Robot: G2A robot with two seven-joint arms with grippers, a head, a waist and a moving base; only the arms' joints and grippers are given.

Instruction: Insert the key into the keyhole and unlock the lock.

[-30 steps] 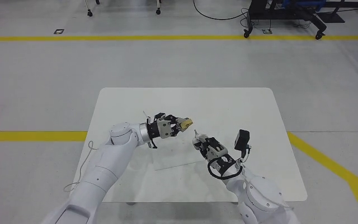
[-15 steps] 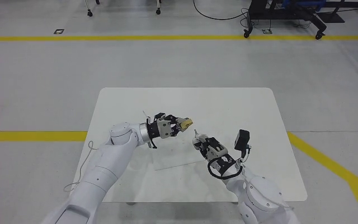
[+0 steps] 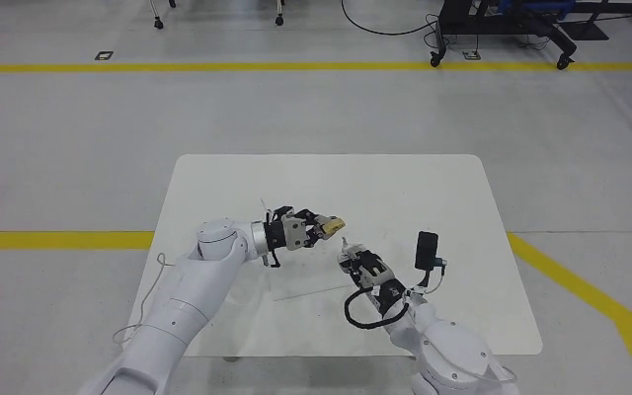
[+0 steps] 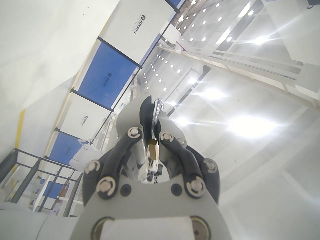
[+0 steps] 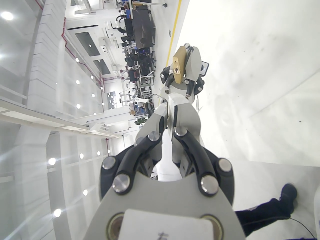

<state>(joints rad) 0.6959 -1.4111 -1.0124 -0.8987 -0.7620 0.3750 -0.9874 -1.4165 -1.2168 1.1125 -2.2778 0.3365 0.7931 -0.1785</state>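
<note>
A brass padlock (image 3: 332, 225) hangs above the table's middle, with my left gripper (image 3: 322, 226) shut on it. In the left wrist view the steel shackle sits between the fingers and the brass body (image 4: 158, 106) sticks out past the tips. In the right wrist view the padlock (image 5: 179, 66) faces me with its keyhole (image 5: 177, 71) towards my right gripper (image 5: 168, 109). That gripper (image 3: 348, 253) is shut on a small silver key (image 3: 345, 241), whose tip points at the padlock a short gap away.
Both arms hover over the white table (image 3: 444, 188), which has bare room behind and to the right of them. A faint flat rectangular sheet (image 3: 296, 281) lies on the table beneath the left gripper.
My left gripper has brought the padlock slightly lower. The right arm has turned slightly with the key, and the gap between key and padlock has stayed about the same.
</note>
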